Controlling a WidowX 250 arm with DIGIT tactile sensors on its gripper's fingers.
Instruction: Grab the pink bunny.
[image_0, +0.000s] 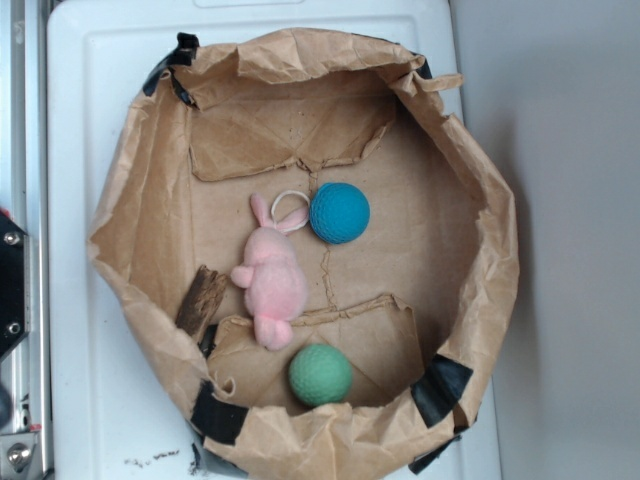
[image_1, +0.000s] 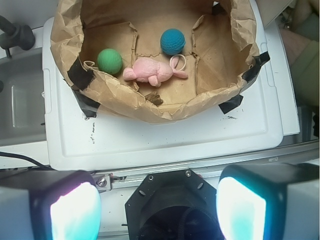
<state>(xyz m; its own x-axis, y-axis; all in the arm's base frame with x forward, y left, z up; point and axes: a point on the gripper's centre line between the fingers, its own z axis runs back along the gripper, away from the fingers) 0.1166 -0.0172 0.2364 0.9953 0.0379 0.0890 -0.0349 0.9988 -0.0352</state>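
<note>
Inside the crumpled brown paper tub (image_0: 470, 180), centre frame, the fluffy pale-pink plush bunny (image_0: 270, 283) lies between teal (image_0: 340, 212) and green (image_0: 321, 374) balls; our pincer (image_1: 157, 207), spread wide well outside, should descend over its body.

Claw (image_1: 159, 205) empty, its pads spread wide apart.

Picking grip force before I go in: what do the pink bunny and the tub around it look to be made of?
The pink bunny looks like soft plush: fuzzy, matte pile, with a thin white loop by its ears, probably cord. The tub looks like crumpled brown paper, creased and torn, patched with black tape. Both should give under the fingers.
</note>
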